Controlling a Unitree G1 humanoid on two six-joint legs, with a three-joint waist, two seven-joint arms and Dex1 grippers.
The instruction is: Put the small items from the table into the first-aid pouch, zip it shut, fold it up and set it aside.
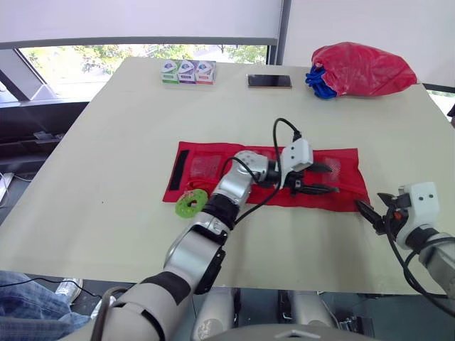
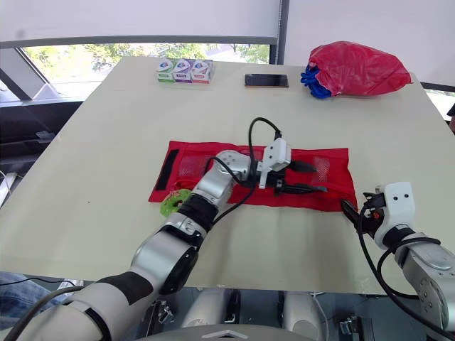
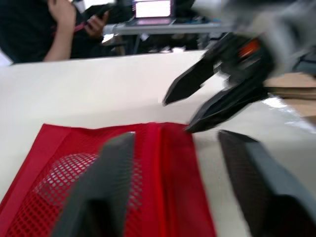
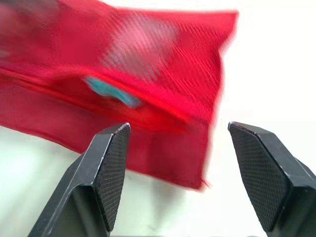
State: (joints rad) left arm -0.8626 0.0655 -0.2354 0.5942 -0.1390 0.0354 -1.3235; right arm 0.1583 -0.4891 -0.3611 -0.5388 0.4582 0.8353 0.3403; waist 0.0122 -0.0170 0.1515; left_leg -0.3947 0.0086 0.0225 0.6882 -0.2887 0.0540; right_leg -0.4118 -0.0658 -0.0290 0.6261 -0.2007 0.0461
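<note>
The red mesh first-aid pouch (image 1: 206,167) lies flat and unfolded mid-frame on the table (image 1: 128,128), probably light and limp and best pinched at a hemmed corner; the left gripper (image 1: 333,178) hangs over its right half, jaws wide, and the right gripper (image 1: 370,202) sits near its lower-right corner, jaws wide too.
</note>
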